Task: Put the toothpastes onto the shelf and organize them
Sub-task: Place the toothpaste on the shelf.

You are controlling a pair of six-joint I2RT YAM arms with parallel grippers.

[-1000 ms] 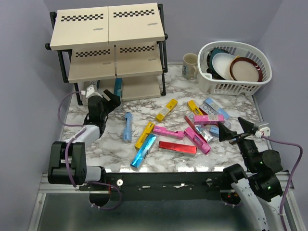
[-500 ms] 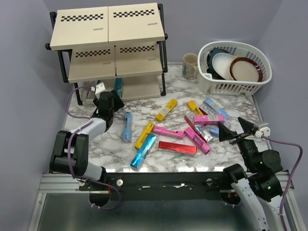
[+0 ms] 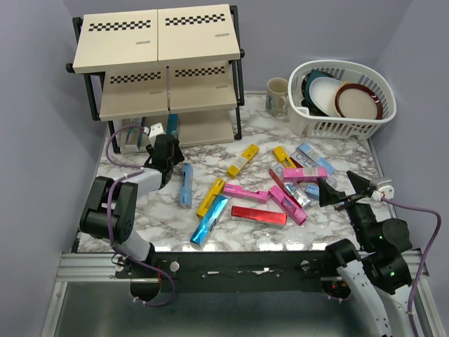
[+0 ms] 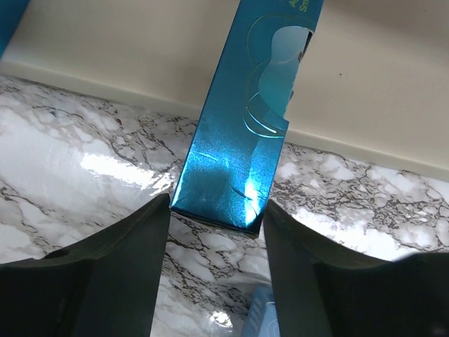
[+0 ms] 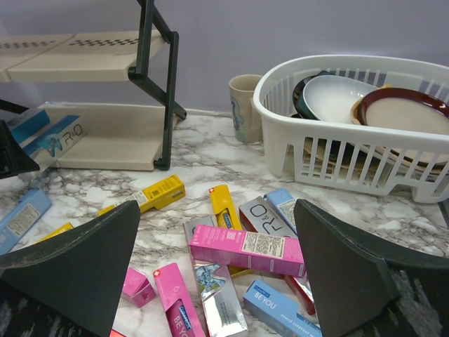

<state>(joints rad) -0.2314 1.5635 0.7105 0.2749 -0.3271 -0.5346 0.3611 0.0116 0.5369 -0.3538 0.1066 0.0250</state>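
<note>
White basket (image 3: 330,128), upper right, holds dishes (image 3: 326,95). My left claw (image 4: 216,207) brackets teal carton (image 4: 238,140) at shelf (image 3: 203,130) bottom board; grip unclear. Right claw (image 5: 216,210) spread wide.

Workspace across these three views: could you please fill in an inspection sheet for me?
Surface: marbled table, glossy, no spills seen.
Job's things: shelf boards mostly bare; teal carton propped at the lowest board's front; loose cartons in pink, yellow, blue, silver and red lie scattered on the table.
Clutter: white basket holding plates, with a mug beside it.
Grippers: left gripper has a finger on either side of the teal carton's end, grip not confirmed; right gripper is open and empty.
Cables: purple cables loop from each wrist, clear of the cartons.
Surroundings: lilac walls; nothing else seen.
</note>
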